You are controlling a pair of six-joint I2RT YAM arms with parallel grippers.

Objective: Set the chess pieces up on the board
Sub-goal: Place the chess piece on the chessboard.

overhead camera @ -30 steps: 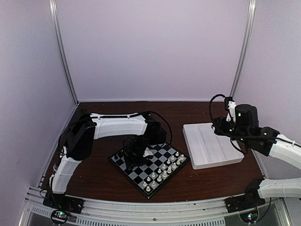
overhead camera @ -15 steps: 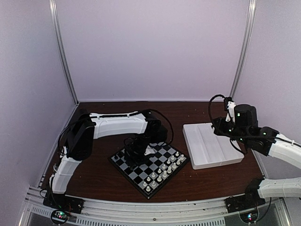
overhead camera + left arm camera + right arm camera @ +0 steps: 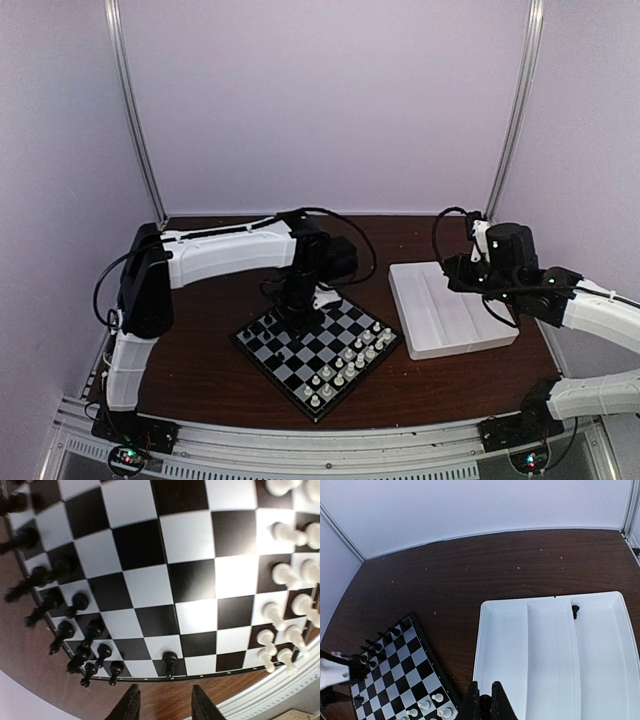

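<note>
Black chess pieces (image 3: pixel 95 628) bunched along the left edge of the chessboard (image 3: pixel 150 585) in the left wrist view. Two rough rows, several blurred, count unclear. One black pawn (image 3: pixel 170 661) standing alone on the edge row nearest that camera, well apart from the bunch. White chessmen (image 3: pixel 282 572) in two rows down the opposite edge.

Left fingers (image 3: pixel 131 705) wide, nothing between them, hanging above the board rim near the lone pawn, not touching it. From the top camera: left arm (image 3: pixel 220 250) arched over the board's far-left corner, board sitting diagonal on the dark wood counter (image 3: pixel 210 370).

White compartment tray (image 3: pixel 505 645) to the right of the board and apart from it, with three long compartments. Single black piece (image 3: pixel 575 611) at the tray's far end, right by the divider between the middle and right-hand compartments; looks to be on the right-hand side.

Right fingers (image 3: pixel 472 705) narrow, almost together, a black chess piece held between them, poised over the tray's left compartment.
</note>
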